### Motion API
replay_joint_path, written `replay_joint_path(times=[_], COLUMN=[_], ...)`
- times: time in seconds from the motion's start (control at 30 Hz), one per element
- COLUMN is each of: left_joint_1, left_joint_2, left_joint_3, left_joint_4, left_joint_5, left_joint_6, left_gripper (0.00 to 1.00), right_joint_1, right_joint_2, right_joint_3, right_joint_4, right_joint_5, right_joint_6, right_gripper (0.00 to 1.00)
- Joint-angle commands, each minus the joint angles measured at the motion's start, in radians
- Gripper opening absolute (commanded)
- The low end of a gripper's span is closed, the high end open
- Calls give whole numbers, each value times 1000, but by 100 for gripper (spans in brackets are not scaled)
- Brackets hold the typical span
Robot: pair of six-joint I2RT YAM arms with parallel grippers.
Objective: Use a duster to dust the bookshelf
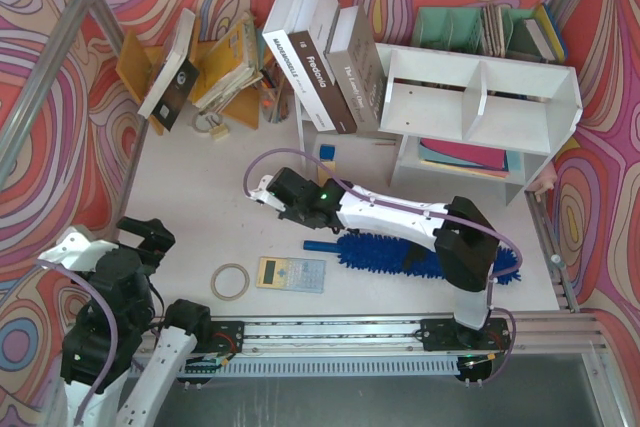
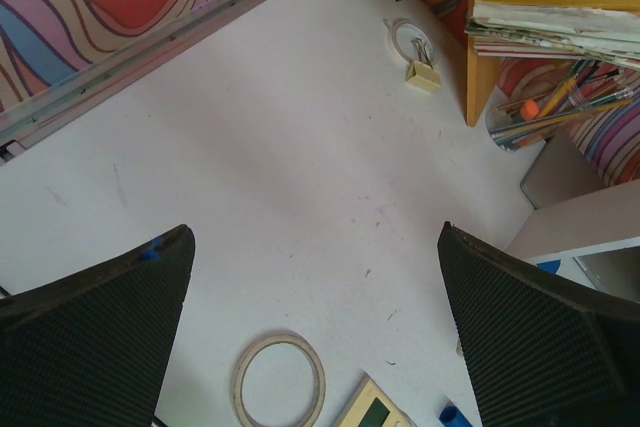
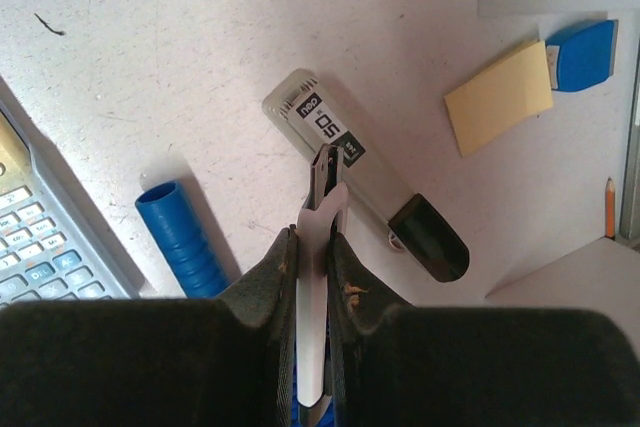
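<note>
The white surface (image 1: 200, 197) is seen carrying the duster (image 1: 380, 252) near its front edge, with a calculator (image 1: 291, 274) and a tape ring (image 1: 230, 281) laid to its left. The bookshelf (image 1: 475, 92) is stood at the back right, and an orange book rack (image 1: 130, 59) at the back left.

Tape roll (image 2: 238, 387) beside calculator (image 1: 291, 274), lead case (image 3: 330, 137) near yellow sticky notes (image 3: 498, 97), slim white strip (image 3: 313, 297), leaning books (image 1: 315, 57), teal organiser (image 1: 450, 27)

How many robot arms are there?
2. The left arm is folded up at the near-left corner of the table. The right arm reaches out across the table, passing over the blue duster.
</note>
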Motion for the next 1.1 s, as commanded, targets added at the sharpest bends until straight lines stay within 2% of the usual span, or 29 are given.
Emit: replay_joint_path(times=[0.0, 0.3, 0.77, 0.83, 1.0, 1.07], left_joint_1=[-1, -1, -1, 0, -1, -1], left_joint_2=[-6, 2, 6, 6, 9, 12], left_joint_3=[-13, -14, -17, -17, -19, -20], left_joint_4=[-19, -17, -11, -10, -8, -7], left_joint_5=[-39, -36, -31, -31, -27, -25], left_joint_6=[-13, -13, -12, -11, -9, -9], left_gripper=[99, 98, 98, 98, 98, 98], right_joint_1=[15, 37, 54, 56, 63, 67], right_joint_2=[33, 135, 208, 206, 193, 176], right_joint_3=[47, 110, 152, 152, 155, 150], right_joint_4=[41, 66, 80, 78, 75, 74], right_joint_5=[21, -6, -30, -36, -32, -15], right_joint_6=[-52, -75, -75, -75, -73, -69], right_gripper=[5, 5, 12, 17, 49, 56])
